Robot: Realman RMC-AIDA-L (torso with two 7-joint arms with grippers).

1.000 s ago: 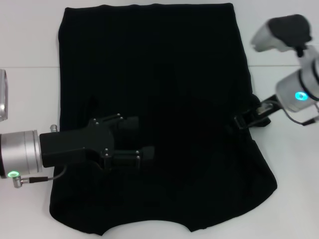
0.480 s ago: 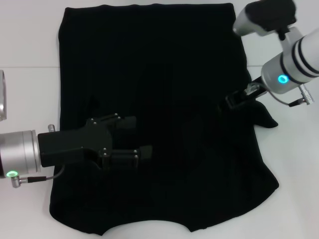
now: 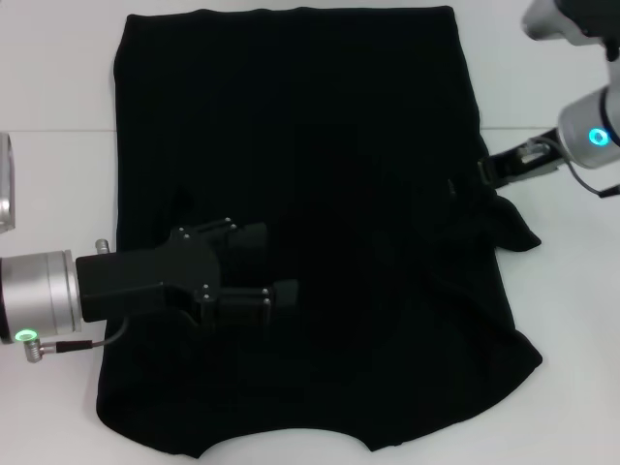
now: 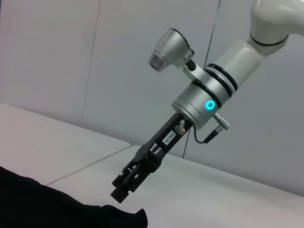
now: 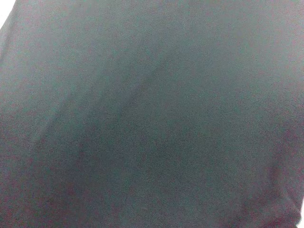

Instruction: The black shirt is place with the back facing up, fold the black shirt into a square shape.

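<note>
The black shirt (image 3: 310,145) lies spread flat on the white table (image 3: 572,339) and takes up most of the head view. My left gripper (image 3: 273,266) hovers over its lower left part, open, with nothing between its fingers. A crumpled sleeve (image 3: 513,228) sticks out at the shirt's right edge. Just above that sleeve my right gripper (image 3: 492,170) points inward over the same edge. The left wrist view shows the right gripper (image 4: 124,185) close above the shirt (image 4: 47,204). Only the shirt (image 5: 152,114) fills the right wrist view.
A metallic object (image 3: 5,184) shows at the far left edge of the table. Bare white table surface (image 3: 58,174) runs along both sides of the shirt. A pale wall (image 4: 71,71) stands behind the table.
My right gripper pushed inward over the shirt's right edge, then drew back up and to the right. The sleeve now lies bunched outward. The left gripper has stayed put.
</note>
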